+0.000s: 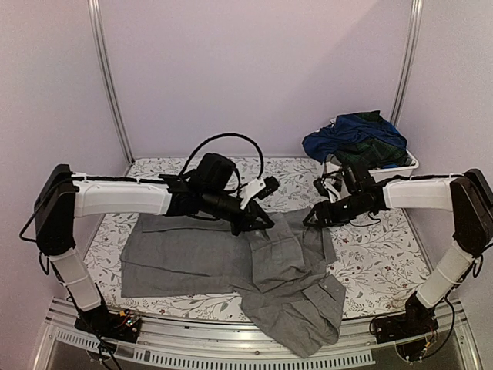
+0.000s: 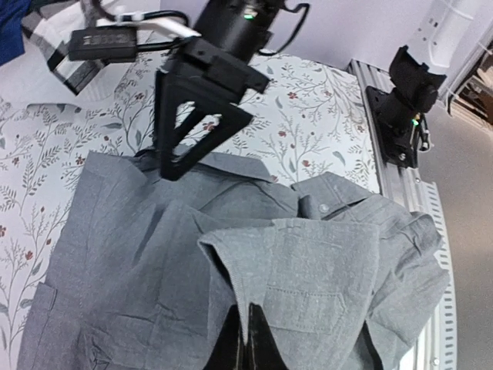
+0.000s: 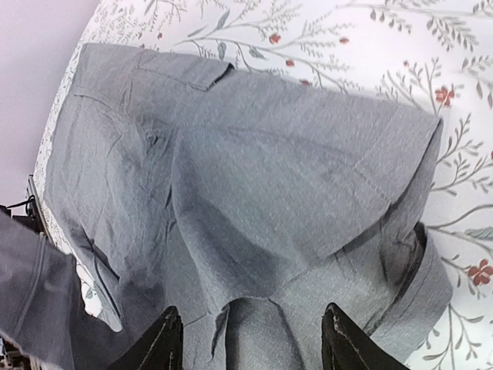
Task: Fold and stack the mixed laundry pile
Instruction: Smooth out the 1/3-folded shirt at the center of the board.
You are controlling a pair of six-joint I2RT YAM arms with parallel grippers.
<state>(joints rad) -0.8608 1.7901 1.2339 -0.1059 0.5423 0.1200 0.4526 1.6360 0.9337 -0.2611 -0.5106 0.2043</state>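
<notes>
1. Top view: The shirt (image 1: pixel 200 258) lies spread on the floral cloth (image 1: pixel 377 262), from centre toward 6 o'clock. Its right half is rumpled and reaches the near edge. My left gripper (image 1: pixel 258 223) meets the shirt's far edge at centre, and my right gripper (image 1: pixel 312 218) sits near it toward 3 o'clock. The rest of the pile (image 1: pixel 354 139), navy and plaid, is heaped in the bin (image 1: pixel 400 164) at 1 o'clock. I judge this the first fold, early in the task.
2. Left wrist: My left gripper (image 2: pixel 248 327) is clamped at 6 o'clock on a doubled flap of the shirt (image 2: pixel 139 262). My right gripper (image 2: pixel 181 158) stands at 11 o'clock, tips at the collar edge. Next I'd carry the flap across without dragging the layer beneath.
3. Right wrist: My right gripper (image 3: pixel 250 339) has its fingers apart and holds nothing. The shirt (image 3: pixel 269 177) fills the view beneath, with bare cloth (image 3: pixel 431 46) at 1 o'clock. It should pinch an edge before both arms lift. The rumpled half and my arms' closeness may get in the way.
</notes>
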